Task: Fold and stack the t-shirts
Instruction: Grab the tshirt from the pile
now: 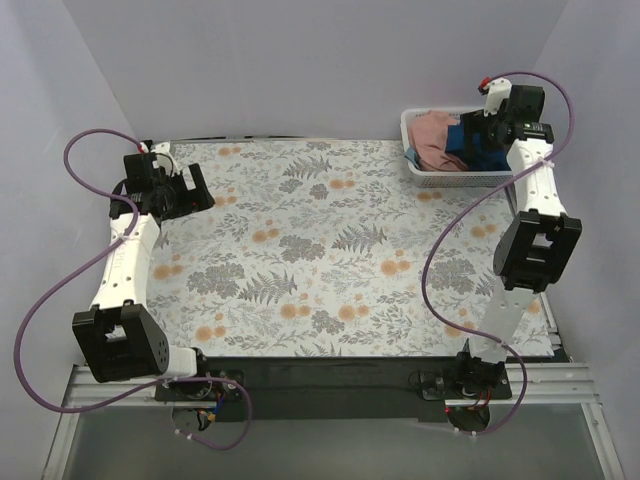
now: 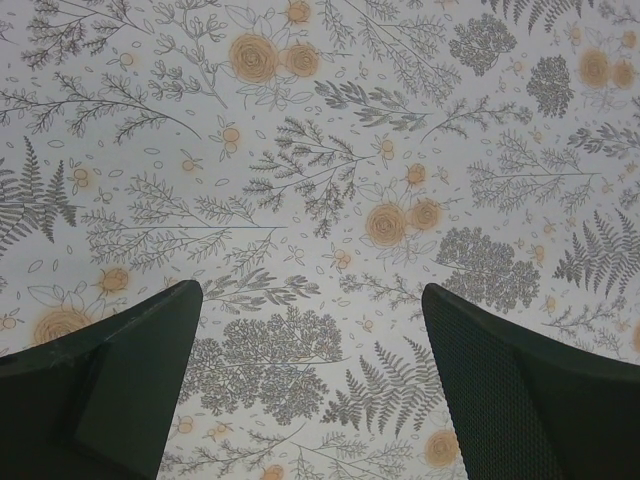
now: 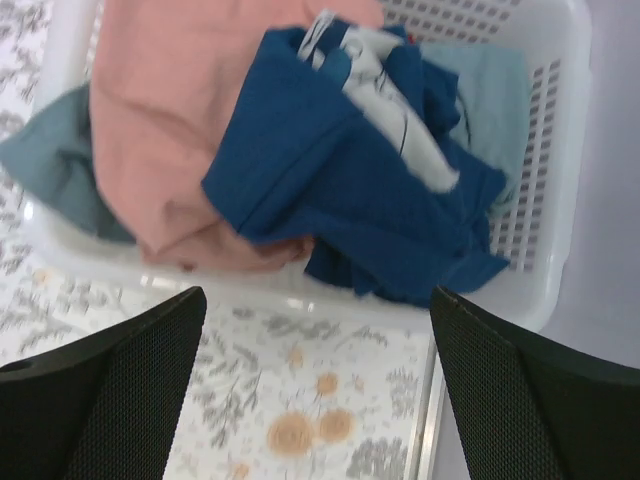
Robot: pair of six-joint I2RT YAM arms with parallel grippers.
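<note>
**Grippers spread, shirts bunched in basket**

Right gripper (image 3: 318, 300) jaws spread, empty, over the basket (image 3: 560, 200) near rim. Inside, navy t-shirt (image 3: 340, 180) crumpled on top, lump lying slantwise, heading unclear. Pink t-shirt (image 3: 160, 120) touching it, teal t-shirt (image 3: 490, 90) at the basket wall. Left gripper (image 2: 312, 290) spread, well apart from basket.

Floral-print table (image 1: 330, 200); white lattice basket (image 1: 455, 180) on far right corner.
</note>
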